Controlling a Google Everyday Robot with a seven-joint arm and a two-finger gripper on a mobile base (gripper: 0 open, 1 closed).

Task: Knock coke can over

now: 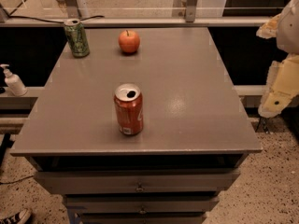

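The coke can [128,109] stands upright near the front middle of the grey table [187,92]. It is red-orange with white lettering, and its silver top has an open pull-tab hole. My gripper [279,85] shows as cream-coloured parts at the right edge of the camera view. It is off the table's right side, well apart from the can and higher than it.
A green can [77,38] stands at the table's back left. A red-orange apple [129,41] sits at the back middle. A white pump bottle [13,80] stands on a ledge to the left. Drawers [140,186] are below the front edge. A shoe [14,217] is on the floor.
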